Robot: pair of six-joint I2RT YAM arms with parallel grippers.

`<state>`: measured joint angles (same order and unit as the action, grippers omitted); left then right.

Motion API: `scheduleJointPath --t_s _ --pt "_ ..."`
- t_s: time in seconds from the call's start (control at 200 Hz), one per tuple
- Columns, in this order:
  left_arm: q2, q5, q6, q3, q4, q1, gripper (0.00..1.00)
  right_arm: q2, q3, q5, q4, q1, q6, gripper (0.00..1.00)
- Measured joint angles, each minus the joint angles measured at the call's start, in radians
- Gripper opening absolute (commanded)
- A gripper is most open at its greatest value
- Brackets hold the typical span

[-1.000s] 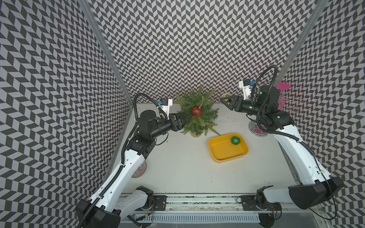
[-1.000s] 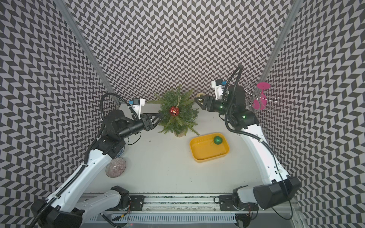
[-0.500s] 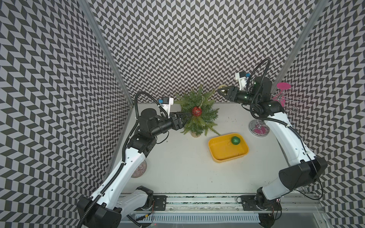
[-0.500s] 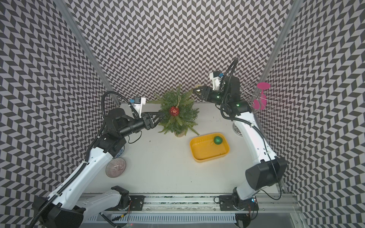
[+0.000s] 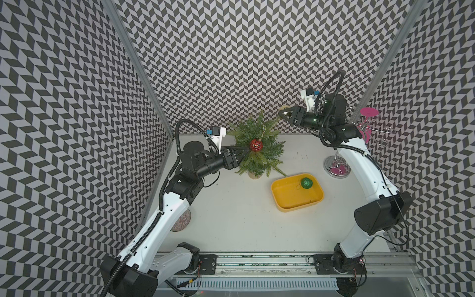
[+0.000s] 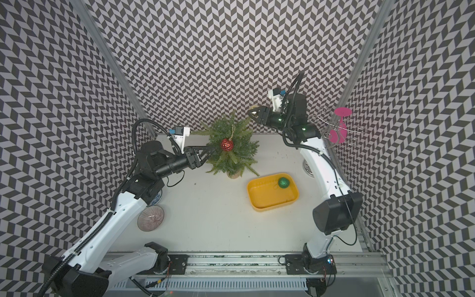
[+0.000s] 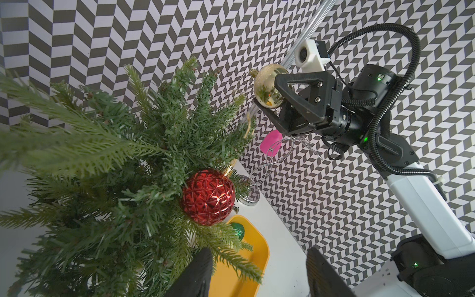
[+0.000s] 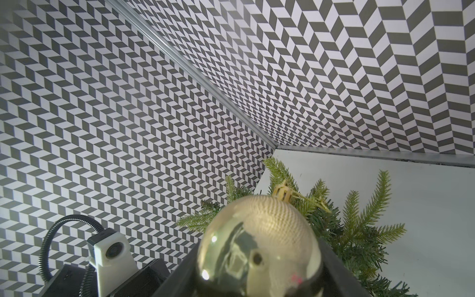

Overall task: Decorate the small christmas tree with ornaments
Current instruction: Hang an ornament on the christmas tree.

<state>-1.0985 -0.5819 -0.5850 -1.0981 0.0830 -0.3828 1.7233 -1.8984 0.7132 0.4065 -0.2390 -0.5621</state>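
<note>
My right gripper (image 7: 267,90) clamps the gold bauble (image 8: 259,244) near the treetop of the small christmas tree (image 5: 268,156); my left gripper (image 5: 245,151) sits parted beside the red bauble (image 5: 256,145), seemingly empty

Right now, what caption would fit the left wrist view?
Right gripper holds gold bauble near the tree, where a red bauble hangs.

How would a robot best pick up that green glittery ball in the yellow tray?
Pinch the green bauble across its round body, coming straight down from above. It sits close to a corner of the yellow tray, whose walls would likely block a sideways approach.
</note>
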Motion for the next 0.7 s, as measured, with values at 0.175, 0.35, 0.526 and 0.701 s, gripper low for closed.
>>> scheduleJointPath --t_s 0.175,0.35,0.526,0.701 --pt "0.000 0.000 0.000 0.000 0.000 0.000 0.60 0.000 0.000 0.018 0.004 0.000 0.002 0.60" --pt "0.000 -0.007 -0.001 0.000 0.000 0.000 0.60 0.000 0.008 0.023 0.005 0.000 0.005 0.60" --pt "0.000 -0.008 -0.008 0.000 0.000 0.000 0.60 0.000 0.044 0.035 0.004 -0.002 0.005 0.59" --pt "0.001 -0.008 -0.011 0.000 0.000 0.000 0.60 -0.016 0.092 0.039 -0.003 -0.003 0.006 0.59"
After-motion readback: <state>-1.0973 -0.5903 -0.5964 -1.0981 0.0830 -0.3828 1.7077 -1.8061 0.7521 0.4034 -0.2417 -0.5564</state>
